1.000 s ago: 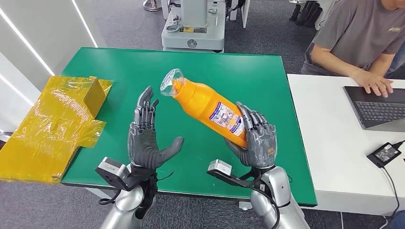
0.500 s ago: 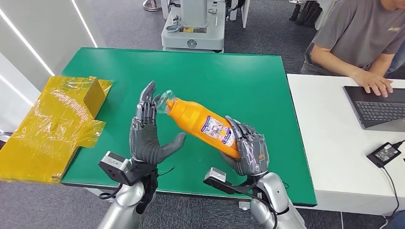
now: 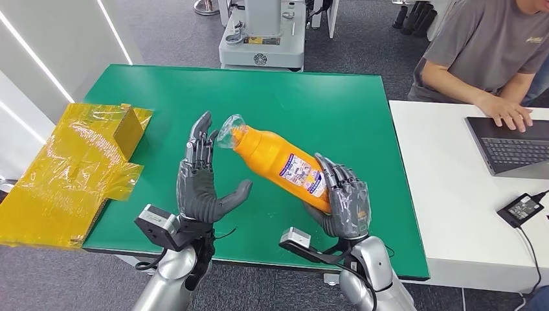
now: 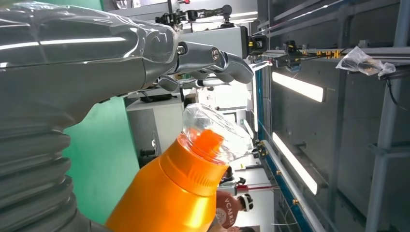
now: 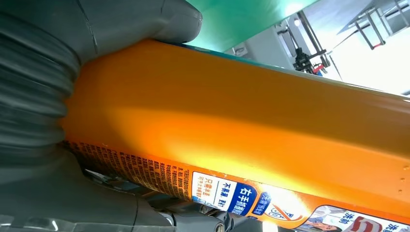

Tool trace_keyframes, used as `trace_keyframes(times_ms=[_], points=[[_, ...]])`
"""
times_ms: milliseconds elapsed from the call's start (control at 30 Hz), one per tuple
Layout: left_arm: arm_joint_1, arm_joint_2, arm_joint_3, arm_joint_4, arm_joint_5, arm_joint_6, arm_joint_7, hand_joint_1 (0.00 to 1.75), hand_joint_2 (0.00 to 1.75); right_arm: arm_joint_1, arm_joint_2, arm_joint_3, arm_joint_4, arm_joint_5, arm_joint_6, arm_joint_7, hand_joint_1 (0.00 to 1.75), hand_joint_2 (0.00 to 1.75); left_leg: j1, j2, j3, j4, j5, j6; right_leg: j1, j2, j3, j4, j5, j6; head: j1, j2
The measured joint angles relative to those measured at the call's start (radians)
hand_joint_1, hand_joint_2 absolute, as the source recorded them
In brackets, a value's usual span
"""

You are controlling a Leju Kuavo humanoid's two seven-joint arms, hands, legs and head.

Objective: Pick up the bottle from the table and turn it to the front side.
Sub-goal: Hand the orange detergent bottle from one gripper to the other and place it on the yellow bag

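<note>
My right hand point(image 3: 342, 202) clamped the bottle point(image 3: 278, 160); left hand point(image 3: 199, 188) hung spread, seemingly touching nothing. I'd cup the cap point(image 3: 232, 128) before rotating.

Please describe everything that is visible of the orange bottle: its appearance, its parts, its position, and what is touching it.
The orange bottle looks like glossy plastic, with a clear, crinkly plastic cover over its orange cap and a printed label with blue and white patches on its body. It is off the green table, tilted, cap end up and away toward the left hand. The right hand grips its lower part, fingers over the label. The left hand is open beside the cap; whether it touches it cannot be told.
</note>
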Motion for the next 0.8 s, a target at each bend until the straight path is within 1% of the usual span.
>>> trace_keyframes(times_ms=[100, 333, 567, 800], points=[[0.0, 0.0, 0.0, 0.003, 0.001, 0.0, 0.0, 0.0, 1.75, 0.001, 0.001, -0.019, -0.008, 0.01, -0.001, -0.021, 1.75, 1.75, 0.0, 0.0, 0.0, 0.0, 0.0, 0.0, 0.0, 0.0, 0.0, 0.0, 0.0, 0.0, 0.0, 0.0], [-0.001, 0.0, 0.0, 0.004, 0.011, -0.014, 0.003, 0.0, 1.75, 0.011, 0.014, -0.07, -0.031, -0.002, -0.002, -0.101, 1.75, 1.75, 0.0, 0.0, 0.0, 0.0, 0.0, 0.0, 0.0, 0.0, 0.0, 0.0, 0.0, 0.0, 0.0, 0.0], [-0.013, 0.0, 0.0, 0.013, 0.054, -0.116, 0.048, 0.0, 1.75, 0.012, 0.015, -0.068, -0.022, -0.042, -0.002, -0.151, 1.75, 1.75, 0.0, 0.0, 0.0, 0.0, 0.0, 0.0, 0.0, 0.0, 0.0, 0.0, 0.0, 0.0, 0.0, 0.0], [-0.027, 0.001, -0.002, 0.025, 0.11, -0.219, 0.075, 0.0, 1.75, 0.007, 0.012, -0.021, 0.012, -0.067, 0.008, -0.132, 1.75, 1.75, 0.0, 0.0, 0.0, 0.0, 0.0, 0.0, 0.0, 0.0, 0.0, 0.0, 0.0, 0.0, 0.0, 0.0]])
